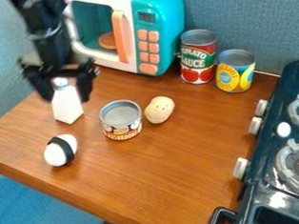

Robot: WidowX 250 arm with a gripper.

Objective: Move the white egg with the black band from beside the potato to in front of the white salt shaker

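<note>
Egg (pixel 55 155): at six o'clock from the bottle (pixel 68 109); a bump could roll it.
Gripper (pixel 67 97): fingers wide, astride the bottle; off-centre closing could tip it.
Bottle: upright, at the counter (pixel 150 180)'s ten o'clock.
Can (pixel 122 127): at the bottle's four o'clock; a toppling bottle could strike it.

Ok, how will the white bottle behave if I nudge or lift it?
The white bottle looks tall for its base, so a nudge may tip it. Its flat-looking sides make rolling unlikely. The smooth, plastic-like surface suggests something stiff and perhaps slippery.
</note>
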